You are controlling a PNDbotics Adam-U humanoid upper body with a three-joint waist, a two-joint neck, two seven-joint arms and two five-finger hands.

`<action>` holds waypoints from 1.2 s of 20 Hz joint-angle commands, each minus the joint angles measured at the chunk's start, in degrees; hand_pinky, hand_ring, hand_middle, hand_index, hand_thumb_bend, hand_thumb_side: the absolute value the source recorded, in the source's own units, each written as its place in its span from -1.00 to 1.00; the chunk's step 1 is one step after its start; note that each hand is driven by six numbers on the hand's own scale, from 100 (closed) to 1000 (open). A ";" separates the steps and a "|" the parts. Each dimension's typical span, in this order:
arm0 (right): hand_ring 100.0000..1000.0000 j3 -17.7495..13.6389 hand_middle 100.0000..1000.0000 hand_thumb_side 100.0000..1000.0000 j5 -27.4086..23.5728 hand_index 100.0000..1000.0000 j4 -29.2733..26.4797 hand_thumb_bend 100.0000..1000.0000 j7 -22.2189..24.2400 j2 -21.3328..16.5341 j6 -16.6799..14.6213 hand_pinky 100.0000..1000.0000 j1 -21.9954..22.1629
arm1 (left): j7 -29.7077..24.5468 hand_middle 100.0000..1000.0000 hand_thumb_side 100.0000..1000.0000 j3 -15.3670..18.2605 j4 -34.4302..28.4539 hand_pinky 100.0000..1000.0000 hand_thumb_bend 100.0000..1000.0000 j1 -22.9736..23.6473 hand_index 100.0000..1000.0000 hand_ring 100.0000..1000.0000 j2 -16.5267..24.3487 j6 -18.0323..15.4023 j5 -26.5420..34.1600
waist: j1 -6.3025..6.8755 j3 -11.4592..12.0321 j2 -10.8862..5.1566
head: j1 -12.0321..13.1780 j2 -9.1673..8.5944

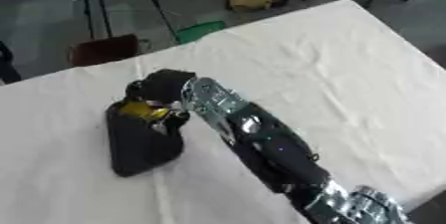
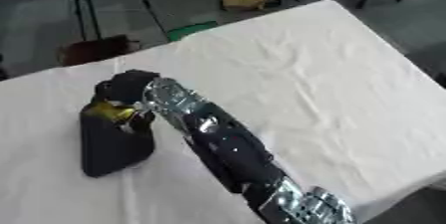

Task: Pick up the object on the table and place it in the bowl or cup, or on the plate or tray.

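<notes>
Right hand (image 1: 159, 88) curled round a small yellow thing (image 1: 144, 110), just over the far end of the dark tray (image 1: 139, 146) on the left of the white desk (image 1: 348, 68). Might roll off the tray if let go too near the edge. No left hand to see.

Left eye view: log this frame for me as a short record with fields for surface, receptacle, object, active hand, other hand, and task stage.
surface: table under a white cloth
receptacle: black tray, lying flat near the table's left part
object: yellow object, shape unclear, over the tray's far end
active hand: right robot hand, arm reaching in from the lower right, fingers curled round the yellow object
other hand: left robot hand not in view
contact with tray: cannot tell whether the object already rests on it
task stage: object at the tray, not yet released
</notes>
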 commanded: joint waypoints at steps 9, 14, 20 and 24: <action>1.00 -1.86 0.98 0.21 6.91 0.99 3.97 0.02 -2.01 3.31 0.11 1.00 -0.92 | -0.07 0.76 1.00 0.18 -0.75 0.28 -0.41 -0.90 0.71 0.64 0.46 -0.06 0.31 | -0.49 -0.01 -0.94 | -0.01 -0.60; 0.93 -2.81 0.94 0.10 7.45 0.96 1.05 -0.07 -8.41 2.64 3.91 1.00 -1.08 | 0.00 0.76 1.00 0.25 -0.73 0.28 -0.41 -0.85 0.71 0.64 0.49 -0.07 0.27 | -0.57 -0.29 -1.04 | 0.06 -0.57; 0.68 -5.00 0.81 -0.02 5.02 0.88 -7.66 -0.21 -25.07 0.87 14.06 0.87 -0.72 | 0.13 0.76 1.00 0.40 -0.72 0.28 -0.41 -0.68 0.71 0.64 0.54 -0.11 0.24 | -0.53 -0.63 -1.14 | 0.22 -0.56; 0.53 -5.60 0.74 -0.08 0.45 0.82 -12.51 -0.49 -29.92 -1.03 16.66 0.73 0.00 | 0.26 0.76 1.00 0.55 -0.72 0.28 -0.41 -0.58 0.71 0.64 0.52 -0.14 0.21 | -0.53 -1.02 -0.94 | 0.51 -0.51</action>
